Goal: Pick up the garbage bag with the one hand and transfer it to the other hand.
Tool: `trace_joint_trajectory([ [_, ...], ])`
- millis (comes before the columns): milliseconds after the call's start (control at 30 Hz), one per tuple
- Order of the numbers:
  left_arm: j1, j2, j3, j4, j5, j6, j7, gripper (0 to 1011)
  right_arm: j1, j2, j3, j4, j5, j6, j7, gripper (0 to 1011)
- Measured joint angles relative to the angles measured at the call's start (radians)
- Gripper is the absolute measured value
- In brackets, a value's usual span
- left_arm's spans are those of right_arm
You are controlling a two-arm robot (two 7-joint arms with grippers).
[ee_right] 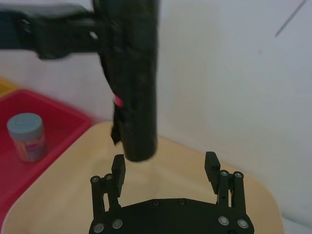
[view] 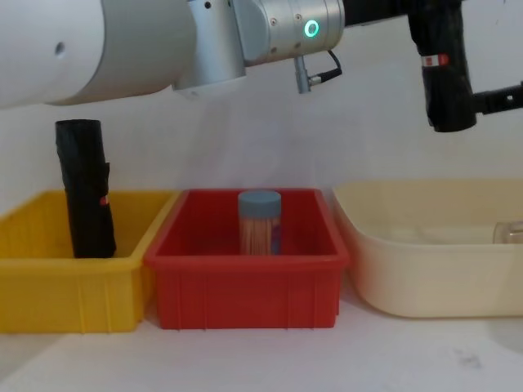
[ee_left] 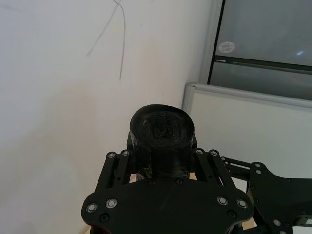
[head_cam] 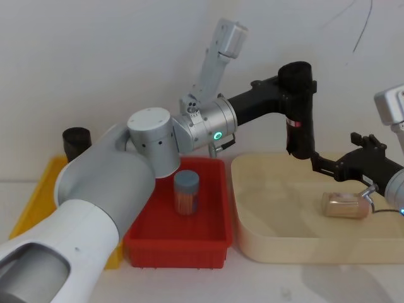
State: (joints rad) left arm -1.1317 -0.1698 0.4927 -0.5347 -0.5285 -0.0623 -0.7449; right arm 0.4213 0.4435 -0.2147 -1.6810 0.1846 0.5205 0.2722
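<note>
**A:** Toward the upper right of the head view, what is the green-lit arm [head_cam: 208,123] doing?

**B:** It reaches across from the lower left with its elbow bent. Its left gripper [head_cam: 297,79] is clamped on the upper part of the garbage bag [head_cam: 301,126], which hangs upright in the air over the cream tray [head_cam: 284,249].

**A:** And the other arm?

**B:** At the right edge, the right gripper [head_cam: 323,165] stretches toward the centre, level with the bag's lower end. In its wrist view its fingers [ee_right: 118,168] stand wide apart, with the bag's bottom just beyond one of them. I cannot tell whether they touch.

**A:** Any label?

**B:** A white-and-red band [view: 433,60] shows at the chest view's upper right.
</note>
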Motion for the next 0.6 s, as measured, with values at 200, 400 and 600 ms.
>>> trace_joint_trajectory([
  [200,-0.022,-0.020,0.004,0.054,-0.007,-0.011,-0.020,531,0.011,0.004,-0.014,-0.012,-0.010,-0.025,0.024,999],
  [400,-0.036,-0.033,0.006,0.085,-0.011,-0.018,-0.032,531,0.031,0.003,-0.028,-0.014,-0.017,-0.041,0.050,999],
  [600,-0.044,-0.040,0.008,0.105,-0.013,-0.023,-0.040,531,0.051,-0.001,-0.042,-0.002,-0.024,-0.042,0.066,999],
])
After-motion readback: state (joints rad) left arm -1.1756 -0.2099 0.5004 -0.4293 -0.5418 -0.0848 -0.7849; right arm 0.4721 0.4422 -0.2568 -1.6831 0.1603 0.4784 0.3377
